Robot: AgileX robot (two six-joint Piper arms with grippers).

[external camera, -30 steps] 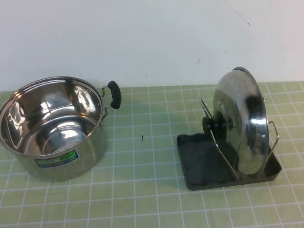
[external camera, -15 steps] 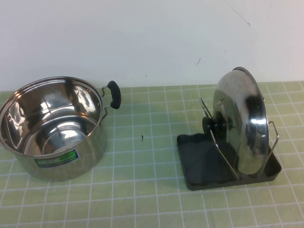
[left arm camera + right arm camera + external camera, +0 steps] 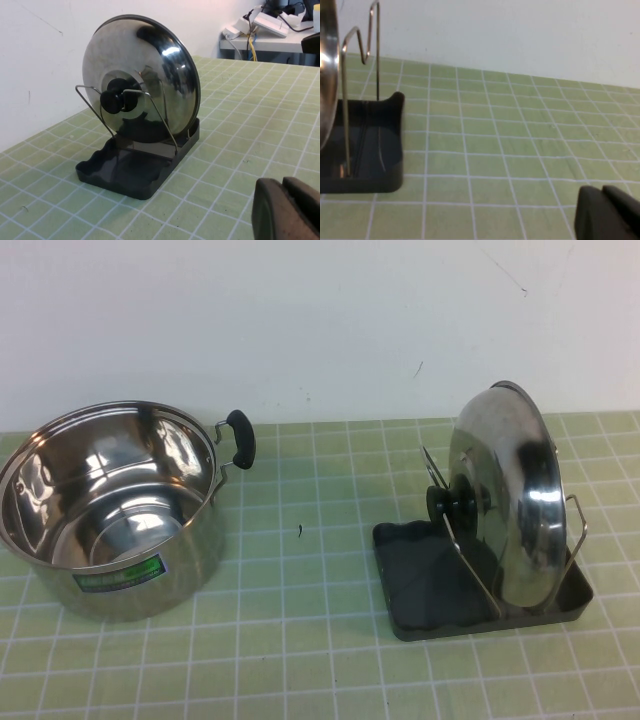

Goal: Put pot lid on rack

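The shiny steel pot lid (image 3: 508, 495) stands on edge in the dark grey rack (image 3: 420, 585), leaning against its silver wire uprights, with its black knob (image 3: 447, 505) facing left. It also shows in the left wrist view (image 3: 145, 85) on the rack (image 3: 125, 167), and its edge shows in the right wrist view (image 3: 326, 75). My left gripper (image 3: 285, 205) is shut and empty, low over the table, well apart from the rack. My right gripper (image 3: 605, 210) is shut and empty, off to the rack's (image 3: 365, 150) side. Neither arm shows in the high view.
A deep open steel pot (image 3: 110, 505) with black handles and a green label stands at the left. The green tiled cloth (image 3: 300, 640) covers the table, with a white wall behind. Cables and a power strip (image 3: 260, 22) lie on a far bench.
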